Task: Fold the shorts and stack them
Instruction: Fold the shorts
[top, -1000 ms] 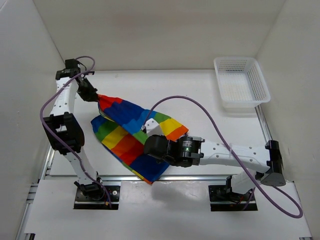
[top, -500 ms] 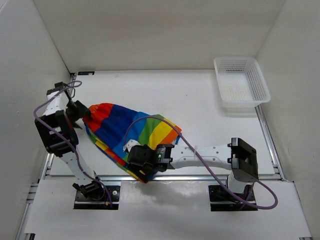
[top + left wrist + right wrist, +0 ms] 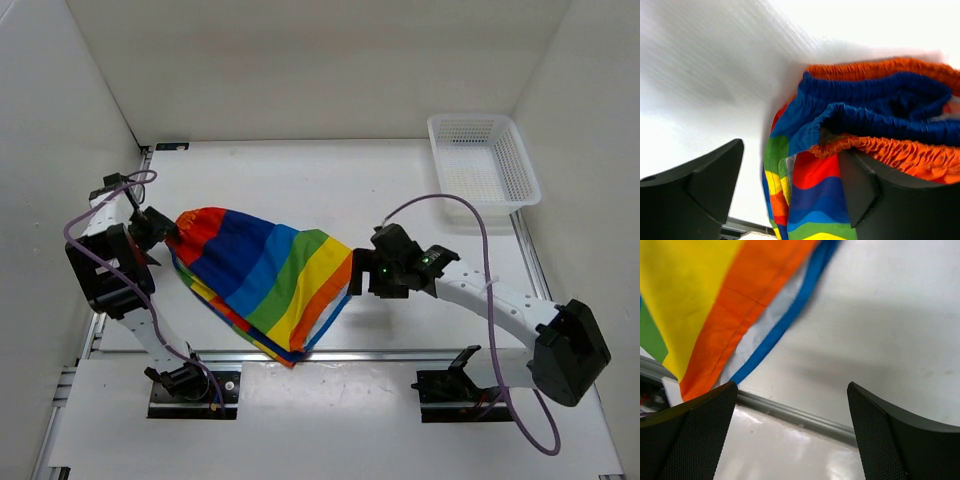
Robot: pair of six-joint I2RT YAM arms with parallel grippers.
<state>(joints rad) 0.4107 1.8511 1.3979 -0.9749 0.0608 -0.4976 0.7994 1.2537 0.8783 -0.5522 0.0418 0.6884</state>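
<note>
On the counter (image 3: 420, 190), left of middle: shorts (image 3: 265, 280) lay folded flat, with the stripes running diagonally, the gathered end at far left and a corner reaching the near edge.
Left end effector (image 3: 160, 228): the jaws stood apart at the waistband (image 3: 890, 150). In the wrist view the bunched elastic sat between the fingers (image 3: 700, 190). One finger was against or just over the cloth, and nothing was clamped.
Right end effector (image 3: 362, 278): the jaws stood apart just beside the hem (image 3: 779, 320) on the right. Whether it touched the cloth could not be told. Its wrist view showed bare counter between the fingers, with the orange-and-blue edge off to one side.
Basket (image 3: 482, 211): it stood at the far right, well apart from the shorts.
Weight: judged light, easy for either arm to lift.
Stiffness: soft and limp, so any unsupported part would likely sag and drape.
Slip: the thin layers looked likely to slide over one another, and a pinch on the top layer alone could open the fold.
Fragility: none apparent, since the cloth would give rather than break.
Where to hold: the waistband was the thickest part and the surest pinch. At the hem, a corner taken through all layers would hold best, and two holds spread apart would keep the cloth flat.
</note>
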